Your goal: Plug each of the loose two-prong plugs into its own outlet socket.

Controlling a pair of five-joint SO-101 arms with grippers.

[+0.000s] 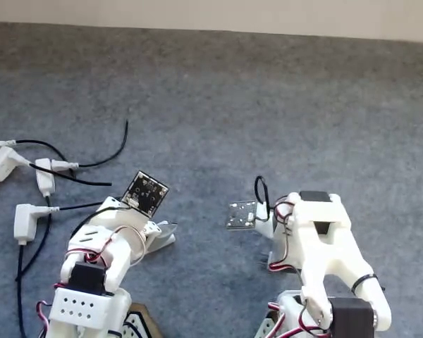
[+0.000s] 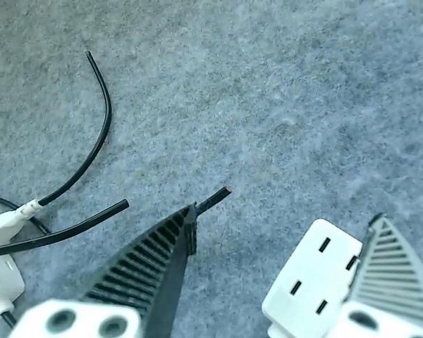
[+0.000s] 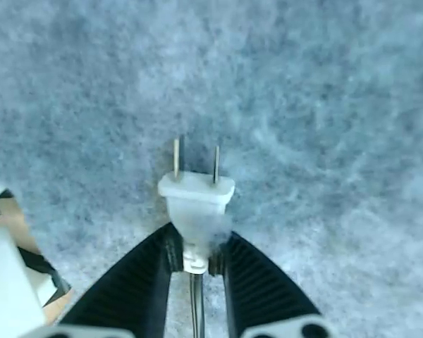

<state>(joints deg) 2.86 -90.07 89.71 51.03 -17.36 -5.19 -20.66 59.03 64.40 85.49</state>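
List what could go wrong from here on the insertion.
1. The right gripper pinches the plug low, at its cord end, so the plug may pivot once the prongs meet resistance.
2. The outlet block lies against only one finger of the open left gripper, unclamped. A push would likely slide it away.
3. A loose black cord lies close by the left gripper and could snag.

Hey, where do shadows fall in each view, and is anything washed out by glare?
High view: even light over the carpet, no hard shadows. Right wrist view: a thin dark shadow runs beside one prong of the plug in the right gripper. Left wrist view: the white outlet block is bright, yet its slots show.
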